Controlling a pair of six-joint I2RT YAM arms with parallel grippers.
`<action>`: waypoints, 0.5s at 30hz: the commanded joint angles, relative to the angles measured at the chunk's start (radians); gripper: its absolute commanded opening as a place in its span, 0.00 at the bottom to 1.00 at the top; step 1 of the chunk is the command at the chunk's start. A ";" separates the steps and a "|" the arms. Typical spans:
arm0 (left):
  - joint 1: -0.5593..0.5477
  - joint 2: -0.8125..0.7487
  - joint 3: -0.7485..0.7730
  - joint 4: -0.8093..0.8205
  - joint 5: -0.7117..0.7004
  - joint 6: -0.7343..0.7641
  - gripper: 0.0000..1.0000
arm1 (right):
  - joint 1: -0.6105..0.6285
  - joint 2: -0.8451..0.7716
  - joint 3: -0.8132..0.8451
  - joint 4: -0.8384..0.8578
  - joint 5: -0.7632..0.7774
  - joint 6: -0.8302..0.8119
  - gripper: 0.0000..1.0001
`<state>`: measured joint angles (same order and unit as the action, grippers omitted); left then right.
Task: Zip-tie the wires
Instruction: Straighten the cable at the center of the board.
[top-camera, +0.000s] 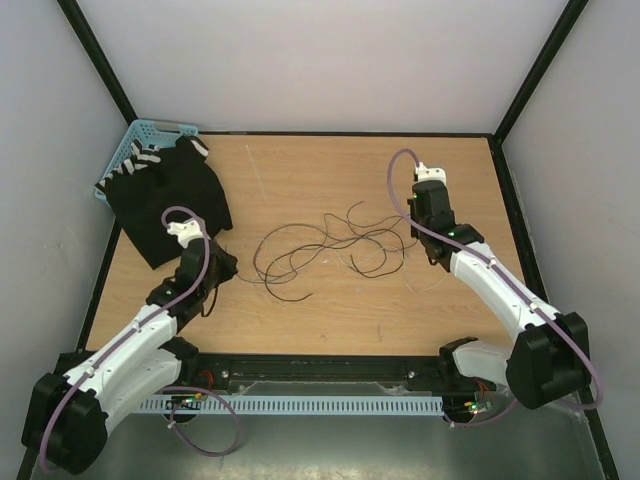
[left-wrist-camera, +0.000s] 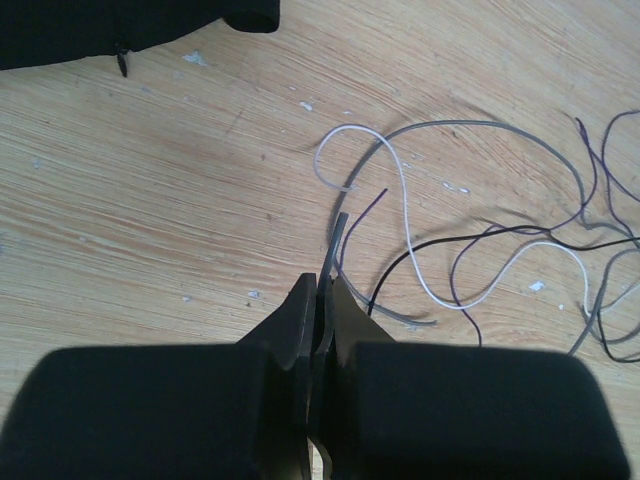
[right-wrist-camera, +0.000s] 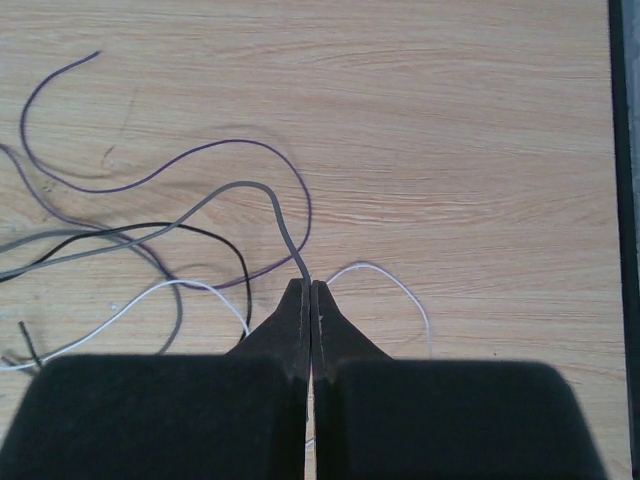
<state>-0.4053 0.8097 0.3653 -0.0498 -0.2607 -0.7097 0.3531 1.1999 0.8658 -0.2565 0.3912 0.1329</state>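
**Gathering the wires: both fingers pinched on a grey strand**

The left fingers are pressed together, with a short stub of grey wire rising from between their tips. The right fingers are likewise closed, and a grey strand curves down into their tips. The rest of the wires lie loose on the bench between the two sets of fingers, in grey, purple, black and white curls. A white wire arcs just to the right of the right fingertips, ungripped. The zip tie cannot be made out with certainty in any view.

Judged as the gathering step, it calls for drawing the two pinches towards each other slowly and low over the bench. That way the strands would fold into one bundle rather than slip free. Such fine, springy wire is likely to escape a light pinch.
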 joint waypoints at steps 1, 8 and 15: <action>-0.004 0.018 -0.007 -0.008 -0.054 0.020 0.00 | 0.000 0.010 -0.016 0.057 0.111 -0.010 0.00; -0.003 0.056 -0.008 -0.008 -0.075 0.031 0.00 | -0.022 0.058 -0.017 0.066 0.206 -0.030 0.00; -0.002 0.083 0.008 -0.006 -0.088 0.038 0.00 | -0.075 0.082 -0.027 0.089 0.116 -0.024 0.00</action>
<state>-0.4053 0.8764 0.3649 -0.0521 -0.3206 -0.6880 0.2951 1.2739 0.8574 -0.2096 0.5404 0.1116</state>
